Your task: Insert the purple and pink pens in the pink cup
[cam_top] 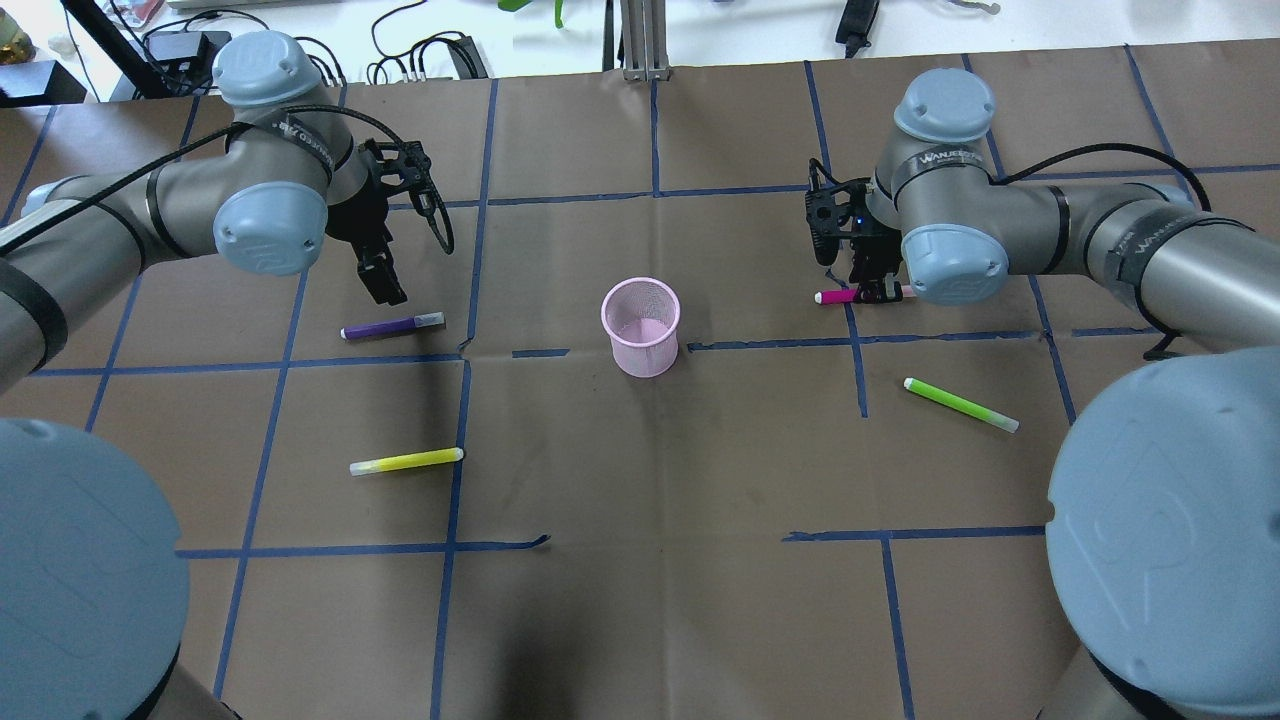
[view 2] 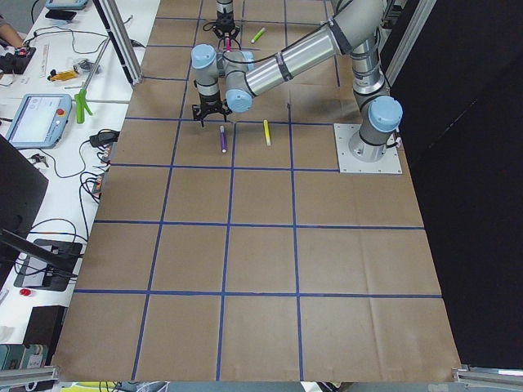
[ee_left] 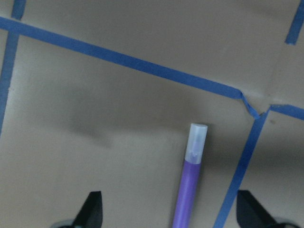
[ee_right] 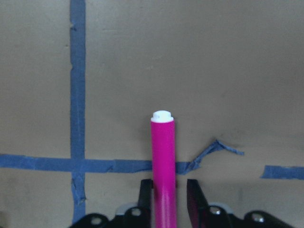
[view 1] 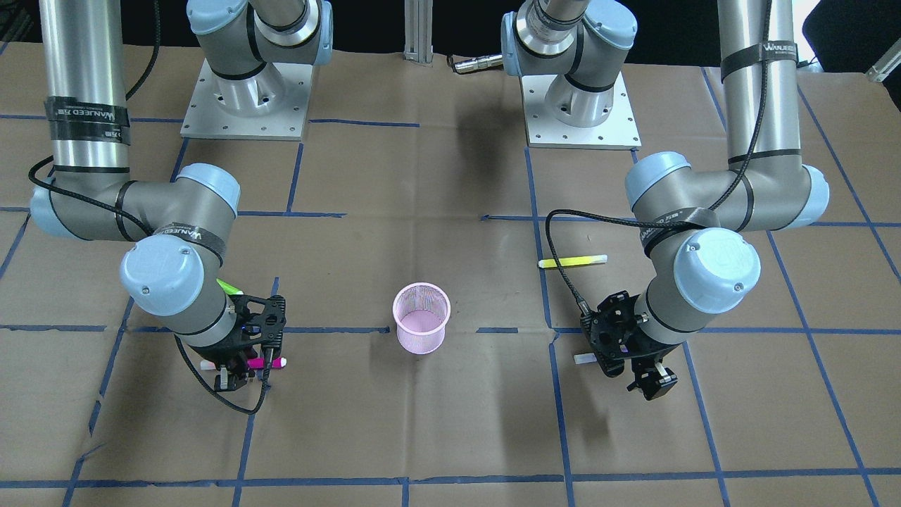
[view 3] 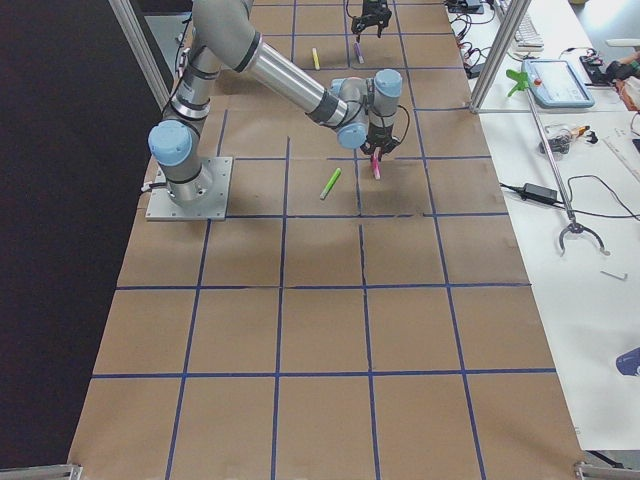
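The left claw hangs with its jaws spread wide. In its wrist view the two fingertips sit at the bottom corners, and the purple pen lies on the paper between them, touching neither. The pen's translucent cap points away from the claw, toward a blue tape line. Just beyond the cap, to the claw's right, the tape has a kinked, lifted corner. The yellow pen lies well apart from this claw, on the robot's side of the purple pen. From this claw toward the middle of the table there is only brown paper and tape as far as the pink cup.

The cup stands upright between the two claws, mouth open upward, nothing inside it. Bare paper surrounds its rim on every side.

The right claw is drawn narrow and still closing on the pink pen, a finger on each side of the barrel. The white end sticks out ahead of the claw, over bare paper. A torn tape flap lies just beside the barrel. The pen is still on the paper. The lime-green pen lies near this claw, on the robot's side and farther from the cup. Bare paper separates this claw from the cup.
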